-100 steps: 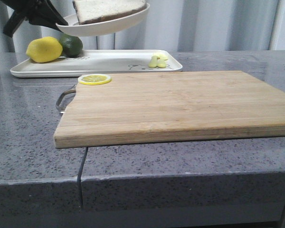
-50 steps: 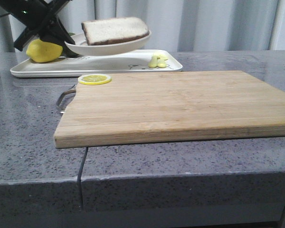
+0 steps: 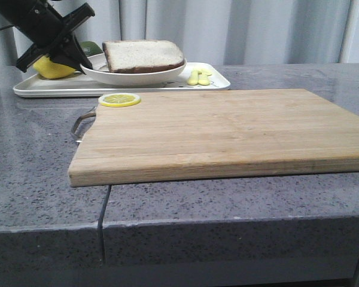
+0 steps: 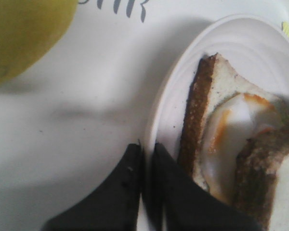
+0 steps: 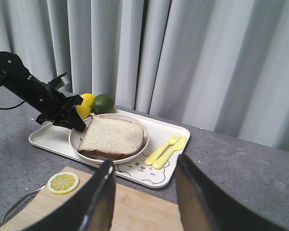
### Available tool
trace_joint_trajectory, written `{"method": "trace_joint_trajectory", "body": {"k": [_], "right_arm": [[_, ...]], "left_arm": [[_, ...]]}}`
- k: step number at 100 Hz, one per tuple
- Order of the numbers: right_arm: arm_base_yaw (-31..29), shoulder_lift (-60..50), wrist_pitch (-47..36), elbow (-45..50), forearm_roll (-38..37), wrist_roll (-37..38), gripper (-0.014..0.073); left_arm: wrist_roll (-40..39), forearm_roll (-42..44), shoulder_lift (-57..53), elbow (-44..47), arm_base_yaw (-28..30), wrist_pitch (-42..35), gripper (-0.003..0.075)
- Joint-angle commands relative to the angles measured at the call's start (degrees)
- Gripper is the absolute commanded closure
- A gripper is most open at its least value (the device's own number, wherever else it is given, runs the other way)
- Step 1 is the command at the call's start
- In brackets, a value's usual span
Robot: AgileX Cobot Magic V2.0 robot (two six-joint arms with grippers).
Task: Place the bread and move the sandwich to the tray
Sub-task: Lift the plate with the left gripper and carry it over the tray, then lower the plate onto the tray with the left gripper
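Left arm [image 3: 30, 18]: matte black throughout, chunky rounded link in the right wrist view, with a small grey-silver block on top near the wrist. Thin black cable trails off it at the frame's left edge. Left gripper [image 4: 145, 159]: two black fingers [image 4: 125, 187], flat, tapering to narrow wedge tips, plain plastic-looking surface, faint scuffs, no markings legible. In the front view the gripper body [image 3: 60, 42] reads as angular black bars crossing in an X-like shape. Right gripper [image 5: 143, 192]: two broad black fingers [image 5: 98, 202], glossy with pale reflections on the inner edges, rounded tips, thick slab profile. No screws or labels can be made out on either.
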Motion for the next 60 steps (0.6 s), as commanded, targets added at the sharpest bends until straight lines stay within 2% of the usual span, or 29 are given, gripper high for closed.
{"method": "trace_joint_trajectory", "body": {"k": [1,60], "right_arm": [[-0.38,-0.24,-4.08,-1.53,0.54,-0.39,0.0274],[-0.38,-0.24,-4.08,-1.53,0.54,-0.39,0.0274]], "left_arm": [[-1.21,-3.74,-4.1,-2.24,-0.46,-2.28,0.074],[-2.1,-3.74,-2.81,-2.24,-0.46,-2.08,0.074]]}}
